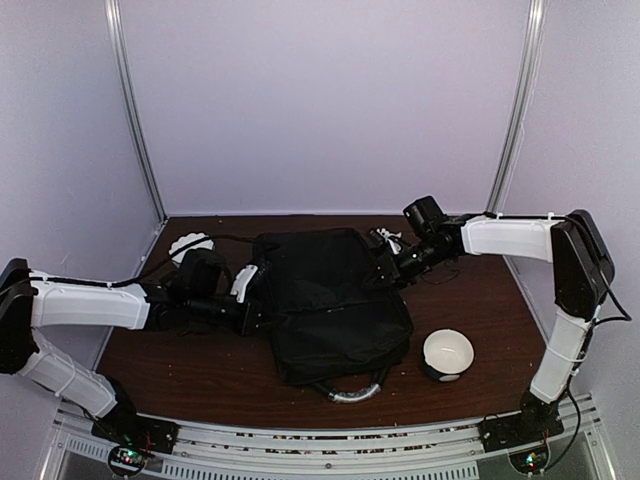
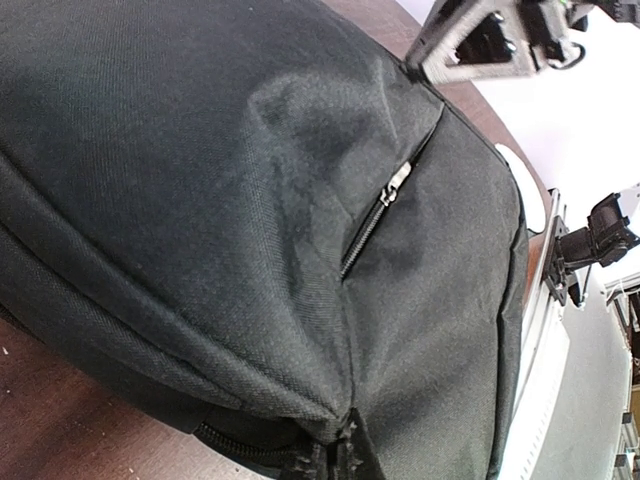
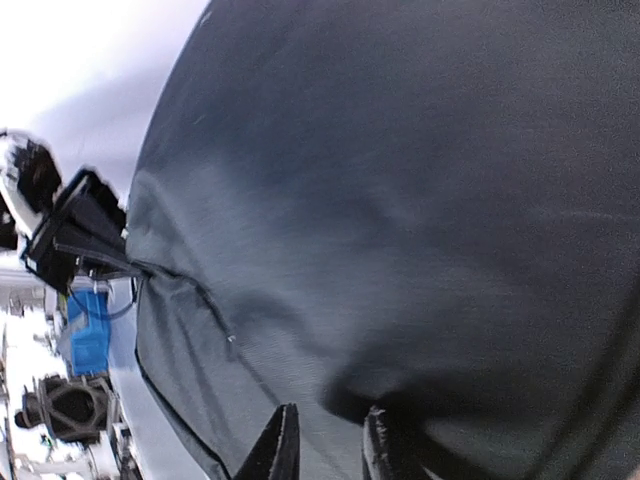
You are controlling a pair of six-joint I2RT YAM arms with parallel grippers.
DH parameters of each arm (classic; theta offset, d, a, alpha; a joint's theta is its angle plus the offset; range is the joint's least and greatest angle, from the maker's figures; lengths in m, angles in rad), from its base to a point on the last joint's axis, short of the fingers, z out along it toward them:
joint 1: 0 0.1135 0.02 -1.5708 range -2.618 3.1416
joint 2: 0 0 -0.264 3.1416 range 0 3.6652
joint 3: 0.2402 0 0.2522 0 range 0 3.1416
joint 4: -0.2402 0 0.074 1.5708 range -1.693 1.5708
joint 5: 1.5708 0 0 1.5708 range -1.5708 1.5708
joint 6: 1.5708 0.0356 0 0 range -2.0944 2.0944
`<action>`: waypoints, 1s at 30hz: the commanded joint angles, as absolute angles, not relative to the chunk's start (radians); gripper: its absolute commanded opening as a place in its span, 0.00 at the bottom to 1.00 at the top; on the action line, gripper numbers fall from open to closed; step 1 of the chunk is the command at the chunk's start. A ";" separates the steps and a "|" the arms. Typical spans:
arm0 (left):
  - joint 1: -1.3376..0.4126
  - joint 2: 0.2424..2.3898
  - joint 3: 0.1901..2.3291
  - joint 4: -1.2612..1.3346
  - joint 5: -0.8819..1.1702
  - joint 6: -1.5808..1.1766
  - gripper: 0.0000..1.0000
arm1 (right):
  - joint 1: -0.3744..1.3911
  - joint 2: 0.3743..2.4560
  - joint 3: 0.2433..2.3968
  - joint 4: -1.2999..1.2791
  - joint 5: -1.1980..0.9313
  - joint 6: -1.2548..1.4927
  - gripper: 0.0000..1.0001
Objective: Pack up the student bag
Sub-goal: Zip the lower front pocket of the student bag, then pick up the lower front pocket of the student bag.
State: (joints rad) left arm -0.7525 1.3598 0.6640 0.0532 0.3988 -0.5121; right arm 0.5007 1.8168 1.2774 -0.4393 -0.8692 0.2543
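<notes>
On the dark wooden table (image 1: 190, 375), the student bag (image 1: 335, 300) lies flat at the middle, its long axis running from the far side toward the arm bases and leaning slightly right. Its curved grey-trimmed handle (image 1: 350, 393) points to the near edge. A closed zip runs across the panel, its metal pull (image 2: 398, 185) in the left wrist view. The left gripper (image 1: 252, 295) is clenched on the bag's left edge, where the fabric gathers toward it. The right gripper (image 1: 385, 252) sits over the bag's right side, near the middle of its length, its fingertips (image 3: 280, 445) slightly parted against the cloth, pinching nothing. A white bowl (image 1: 447, 350) stands just right of the bag
</notes>
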 commanded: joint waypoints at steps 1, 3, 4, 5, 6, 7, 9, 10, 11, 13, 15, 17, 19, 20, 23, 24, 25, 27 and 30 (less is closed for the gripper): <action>-0.747 1.377 0.704 0.142 0.407 -0.493 0.00 | 0.580 1.843 1.334 -0.535 -0.863 0.175 0.25; -0.747 1.381 0.703 0.148 0.407 -0.497 0.00 | 0.609 1.875 1.365 -0.588 -0.822 0.142 0.27; -0.747 1.386 0.702 0.153 0.408 -0.499 0.00 | 0.622 1.890 1.375 -0.608 -0.799 0.134 0.28; -0.747 1.391 0.698 0.160 0.408 -0.502 0.00 | 0.638 1.905 1.380 -0.622 -0.785 0.126 0.29; -0.747 1.398 0.695 0.165 0.408 -0.506 0.00 | 0.647 1.914 1.380 -0.628 -0.777 0.123 0.29; -0.747 1.408 0.691 0.171 0.407 -0.510 0.00 | 0.659 1.922 1.380 -0.636 -0.768 0.119 0.30; -0.747 1.430 0.681 0.180 0.402 -0.516 0.00 | 0.674 1.934 1.382 -0.649 -0.753 0.110 0.31; -0.747 1.440 0.674 0.191 0.398 -0.519 0.00 | 0.683 1.938 1.383 -0.656 -0.732 0.107 0.32; -0.748 1.454 0.668 0.193 0.389 -0.524 0.00 | 0.689 1.941 1.384 -0.663 -0.710 0.103 0.34; -0.747 1.488 0.666 0.178 0.367 -0.526 0.00 | 0.699 1.948 1.390 -0.684 -0.675 0.095 0.39; -0.747 1.539 0.675 0.158 0.357 -0.523 0.00 | 0.704 1.947 1.388 -0.697 -0.653 0.089 0.47; -0.748 1.568 0.668 0.179 0.368 -0.529 0.00 | 0.708 1.944 1.380 -0.704 -0.630 0.080 0.53; -0.747 1.583 0.654 0.214 0.377 -0.538 0.00 | 0.709 1.947 1.370 -0.694 -0.627 0.087 0.55; -0.747 1.589 0.652 0.222 0.379 -0.541 0.00 | 0.710 1.955 1.372 -0.693 -0.628 0.095 0.55; -0.747 1.603 0.659 0.228 0.385 -0.540 0.00 | 0.719 1.980 1.389 -0.701 -0.619 0.111 0.57; -0.749 1.605 0.660 0.230 0.389 -0.539 0.00 | 0.725 1.987 1.398 -0.706 -0.602 0.113 0.58; -0.748 1.606 0.660 0.233 0.393 -0.540 0.00 | 0.733 1.994 1.410 -0.718 -0.567 0.112 0.60; -0.748 1.605 0.661 0.234 0.396 -0.539 0.00 | 0.759 1.989 1.432 -0.739 -0.467 0.090 0.64; -0.748 1.602 0.663 0.226 0.397 -0.538 0.00 | 0.764 1.977 1.443 -0.755 -0.408 0.087 0.69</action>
State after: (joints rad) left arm -0.7525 1.5726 0.6636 0.1753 0.4137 -0.5266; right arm 0.7452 1.9179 1.4548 -0.6750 -0.6384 0.0986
